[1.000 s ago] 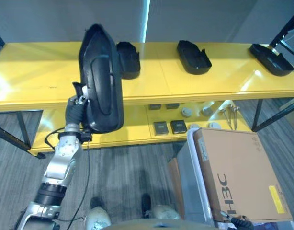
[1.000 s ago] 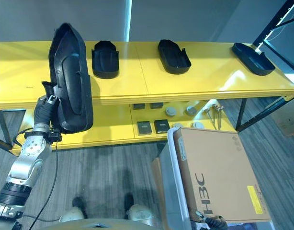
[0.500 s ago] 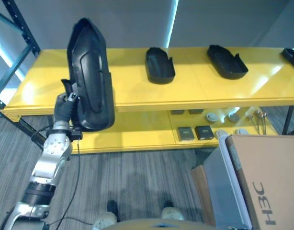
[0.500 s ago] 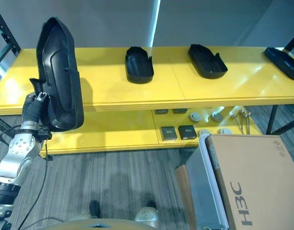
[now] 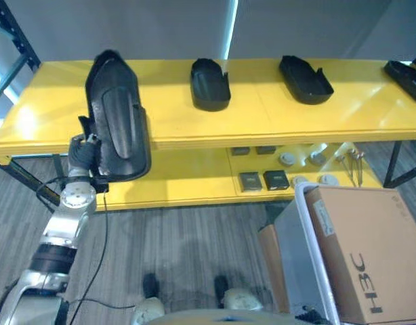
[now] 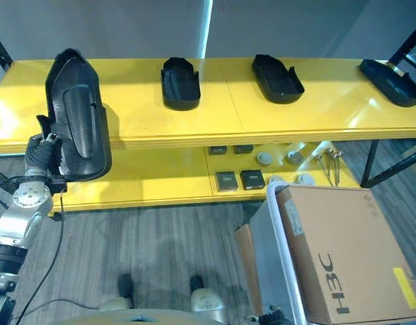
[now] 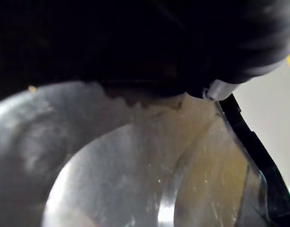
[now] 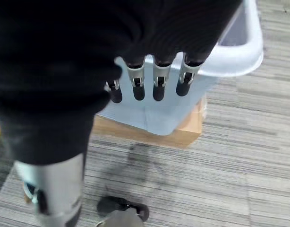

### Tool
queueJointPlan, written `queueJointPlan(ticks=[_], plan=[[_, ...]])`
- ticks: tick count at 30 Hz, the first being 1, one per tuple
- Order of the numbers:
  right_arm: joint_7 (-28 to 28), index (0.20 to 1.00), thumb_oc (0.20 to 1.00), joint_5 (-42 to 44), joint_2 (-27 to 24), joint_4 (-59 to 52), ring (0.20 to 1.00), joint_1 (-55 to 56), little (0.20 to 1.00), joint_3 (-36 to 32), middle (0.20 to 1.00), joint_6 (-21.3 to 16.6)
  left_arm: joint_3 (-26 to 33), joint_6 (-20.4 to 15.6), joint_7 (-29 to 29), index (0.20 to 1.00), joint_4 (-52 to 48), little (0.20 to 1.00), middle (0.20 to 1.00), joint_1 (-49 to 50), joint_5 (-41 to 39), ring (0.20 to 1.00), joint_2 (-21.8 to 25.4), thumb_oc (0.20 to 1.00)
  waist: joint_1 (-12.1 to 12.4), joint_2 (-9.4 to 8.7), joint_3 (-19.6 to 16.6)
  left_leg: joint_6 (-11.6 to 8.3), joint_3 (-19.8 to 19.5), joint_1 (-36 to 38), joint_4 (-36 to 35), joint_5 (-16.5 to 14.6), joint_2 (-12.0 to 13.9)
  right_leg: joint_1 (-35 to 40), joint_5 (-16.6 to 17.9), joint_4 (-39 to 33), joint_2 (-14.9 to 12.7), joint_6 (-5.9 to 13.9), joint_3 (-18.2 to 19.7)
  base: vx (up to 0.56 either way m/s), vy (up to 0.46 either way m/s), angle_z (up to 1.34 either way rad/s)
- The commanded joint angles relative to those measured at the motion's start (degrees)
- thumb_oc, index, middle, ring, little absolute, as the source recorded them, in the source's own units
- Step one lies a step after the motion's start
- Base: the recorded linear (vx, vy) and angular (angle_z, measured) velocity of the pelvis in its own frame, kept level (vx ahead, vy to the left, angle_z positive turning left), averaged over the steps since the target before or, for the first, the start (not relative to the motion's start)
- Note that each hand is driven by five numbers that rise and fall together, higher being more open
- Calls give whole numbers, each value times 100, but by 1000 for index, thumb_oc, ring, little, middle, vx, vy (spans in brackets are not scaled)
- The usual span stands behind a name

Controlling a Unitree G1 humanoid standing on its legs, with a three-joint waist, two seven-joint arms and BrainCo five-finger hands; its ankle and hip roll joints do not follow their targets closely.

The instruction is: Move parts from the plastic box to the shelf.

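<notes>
Left hand (image 5: 81, 150) clamped on a long black part (image 5: 116, 122), held upright just above the hand, in front of the yellow shelf (image 5: 160, 115) edge, not yet set down. Three black parts (image 5: 209, 84) already lie on the shelf beyond it. Right hand (image 8: 149, 80) fingers straight, empty, over the plastic box (image 8: 239, 52)

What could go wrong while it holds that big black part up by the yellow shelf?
The left hand grips the long black plastic part only near its lower end, so it might tip or slip. Held upright before the yellow shelf, it may knock the shelf's front edge. Set down carelessly, it could bump the smaller black part nearby.
</notes>
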Motion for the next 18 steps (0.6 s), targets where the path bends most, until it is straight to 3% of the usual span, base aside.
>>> queueJointPlan(ticks=[1,9,18], plan=[[392,1000,1000,-240,-57,72,1000,1,1000,375,1000,187,73,-271,179,200,662,200,200,-1048,25,200,436,200,-138,-56,-323,458,356,271,356,-364,-592,-277,551,-51,70,171,-3,58,-41,-12],[666,1000,1000,-196,-193,-46,1000,35,1000,690,1000,291,-255,-283,-77,200,2274,200,200,-1898,384,200,1188,200,-288,22,-268,417,532,179,403,-352,-477,-304,439,-2,106,126,34,61,-1,-7],[778,1000,1000,101,-410,10,1000,-165,1000,909,1000,149,-1166,553,-263,200,3391,200,200,-3101,1011,200,1870,200,-399,11,202,486,513,-303,745,-429,-517,-722,362,318,99,105,199,-15,18,-5]])
